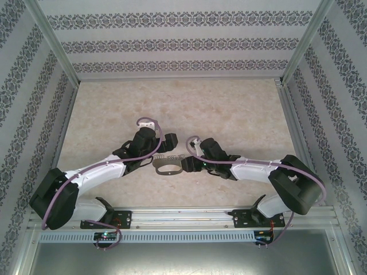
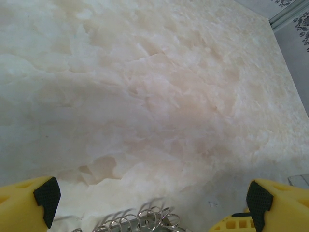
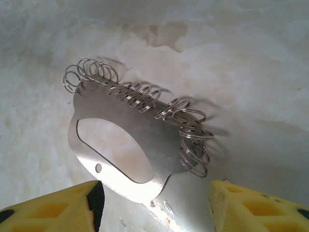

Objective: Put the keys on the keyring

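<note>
The keyring (image 3: 145, 140) is a flat grey metal plate with an oval cut-out and a row of small wire rings (image 3: 188, 125) along one edge. It lies on the table between my two grippers, and in the top view the keyring (image 1: 170, 167) is at the middle near the front. My right gripper (image 3: 154, 203) is open, its yellow fingers (image 3: 241, 208) standing to either side of the plate's near end. My left gripper (image 2: 149, 212) is wide open just behind the keyring's rings (image 2: 145, 220), holding nothing. The keys are out of view.
The table (image 1: 189, 109) is pale marbled stone, walled by patterned panels at the back and both sides. A metal rail (image 1: 183, 215) runs along the front edge by the arm bases. Both arms reach inward and meet near the front centre.
</note>
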`<state>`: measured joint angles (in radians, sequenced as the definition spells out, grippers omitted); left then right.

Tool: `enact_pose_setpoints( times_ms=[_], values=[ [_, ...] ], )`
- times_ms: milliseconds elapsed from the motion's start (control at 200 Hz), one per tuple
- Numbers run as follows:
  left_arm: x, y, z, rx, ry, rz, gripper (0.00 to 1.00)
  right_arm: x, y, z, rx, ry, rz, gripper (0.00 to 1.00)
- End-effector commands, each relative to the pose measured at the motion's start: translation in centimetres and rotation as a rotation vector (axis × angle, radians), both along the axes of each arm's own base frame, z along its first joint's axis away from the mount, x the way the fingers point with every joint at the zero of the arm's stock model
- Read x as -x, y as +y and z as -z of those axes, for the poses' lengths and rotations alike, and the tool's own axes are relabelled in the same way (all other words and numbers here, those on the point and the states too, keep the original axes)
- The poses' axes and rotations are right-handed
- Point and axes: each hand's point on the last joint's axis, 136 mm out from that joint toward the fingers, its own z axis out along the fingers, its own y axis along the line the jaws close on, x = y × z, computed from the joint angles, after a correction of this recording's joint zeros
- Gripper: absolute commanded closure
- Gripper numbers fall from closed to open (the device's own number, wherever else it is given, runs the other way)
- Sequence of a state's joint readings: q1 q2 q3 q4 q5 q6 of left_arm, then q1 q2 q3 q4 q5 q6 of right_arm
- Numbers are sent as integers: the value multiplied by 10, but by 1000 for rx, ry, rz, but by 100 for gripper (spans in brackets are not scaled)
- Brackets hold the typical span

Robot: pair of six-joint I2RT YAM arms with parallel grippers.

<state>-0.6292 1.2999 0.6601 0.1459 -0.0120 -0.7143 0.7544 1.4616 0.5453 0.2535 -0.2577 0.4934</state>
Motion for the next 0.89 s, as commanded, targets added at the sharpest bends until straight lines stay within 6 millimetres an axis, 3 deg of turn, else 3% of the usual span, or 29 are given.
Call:
enact_pose_setpoints(
  times_ms=[0,385,889],
  values=[
    [2,-1,-15,-16,-33,12,0,-1,-7,13,40,5,11,41],
    [2,2,-20,-44,-50,16,0,-5,-9,19,71,-4,15,42],
    [0,1,-21,-46,-49,14,0,-12,6,20,50,13,-18,45]
  ],
)
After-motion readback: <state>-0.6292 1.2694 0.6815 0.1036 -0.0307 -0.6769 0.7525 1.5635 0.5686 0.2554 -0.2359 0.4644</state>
